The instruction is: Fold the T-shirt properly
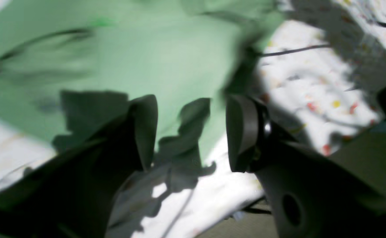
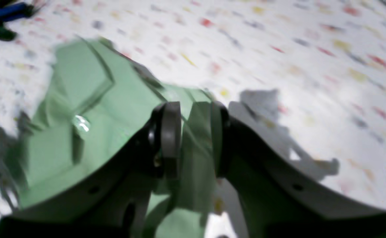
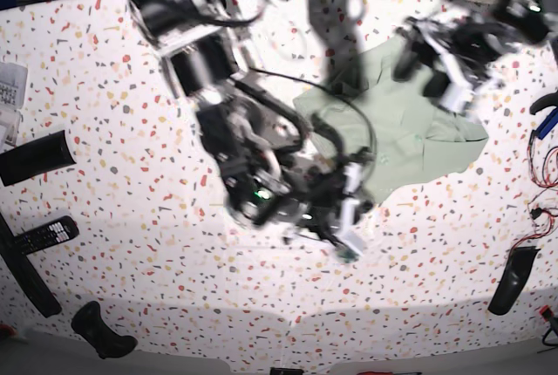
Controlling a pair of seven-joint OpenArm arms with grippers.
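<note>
The T-shirt (image 3: 410,126) is a pale sage-green cloth lying crumpled on the speckled white table (image 3: 131,183), right of centre. My right gripper (image 2: 195,138) is part open and empty, above the table; the green cloth seen between its two fingers lies beyond them. In the base view this right gripper (image 3: 356,207) sits at the shirt's lower left edge. My left gripper (image 1: 193,132) is open with nothing between its fingers, hovering over the T-shirt (image 1: 153,56) near its edge. Seen from the base camera, the left gripper (image 3: 429,70) is over the shirt's upper right part. All views are motion-blurred.
A black cylinder (image 3: 35,157), a remote (image 3: 39,237) and a black handle (image 3: 100,331) lie at the left. At the right edge are a black object (image 3: 510,281), a blue tool (image 3: 545,122) and red wires (image 3: 540,209). A cable (image 1: 295,50) crosses the table.
</note>
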